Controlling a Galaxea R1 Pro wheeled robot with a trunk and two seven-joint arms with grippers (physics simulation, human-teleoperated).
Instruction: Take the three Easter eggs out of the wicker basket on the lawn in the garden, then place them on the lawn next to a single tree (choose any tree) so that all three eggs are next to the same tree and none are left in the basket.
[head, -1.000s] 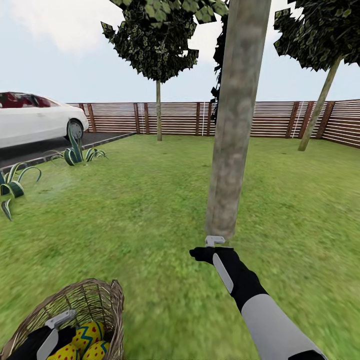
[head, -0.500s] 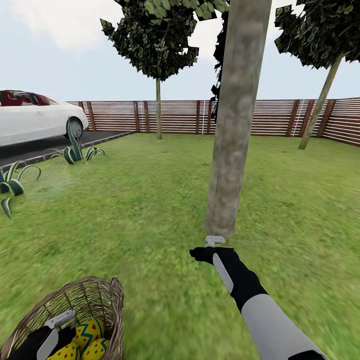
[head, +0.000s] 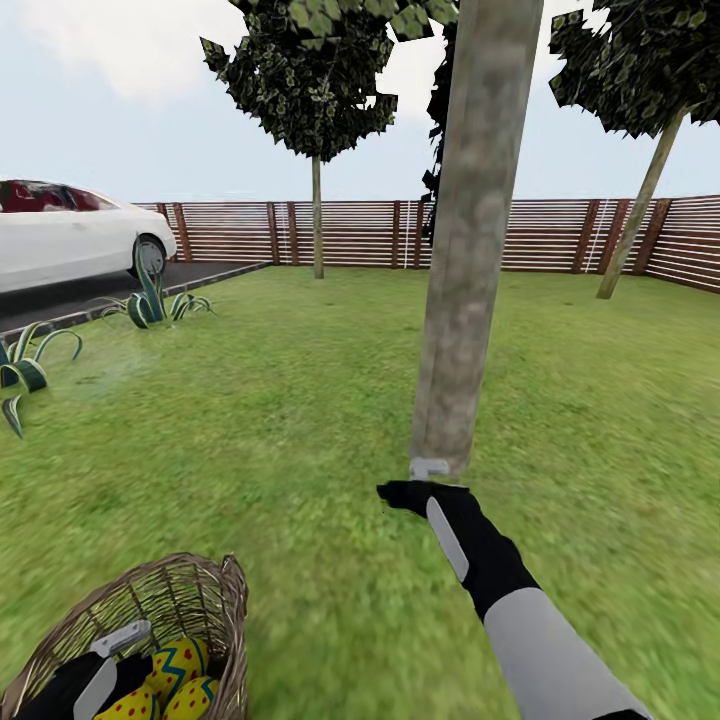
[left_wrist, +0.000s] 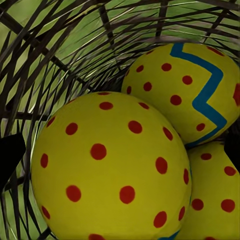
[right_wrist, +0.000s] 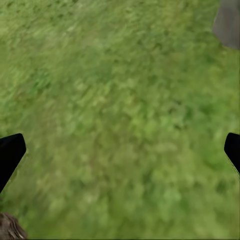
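While the three Easter eggs (left_wrist: 110, 170) sit packed together inside the wicker basket (head: 190, 600), the left end effector (head: 110, 645) hangs right over them, down inside the basket's rim. In the left wrist view the eggs are very close. One yellow egg with red dots is nearest, a second egg (left_wrist: 187, 90) with a blue zigzag band touches it from behind, and a third egg (left_wrist: 212, 190) peeks out beside them. The two dark fingertips (left_wrist: 10, 155) stand far apart, one at each edge of that view, with the eggs between them, so the left end effector is spread wide and grips nothing.

The basket stands on the lawn (head: 300, 400), at the low left corner of the head view.

The right end effector (head: 428, 468) is well apart from the basket. It reaches forward to just in front of the foot of the tree (head: 465, 250) with the thick grey-brown trunk. In the right wrist view its fingertips (right_wrist: 10, 155) are also spread wide, with only grass between them, so it holds nothing.

Farther out, a brown slat fence (head: 350, 235) runs along the back of the garden. A white car (head: 70, 235) is parked on the dark driveway to the left, and spiky plants (head: 150, 305) grow by its edge.
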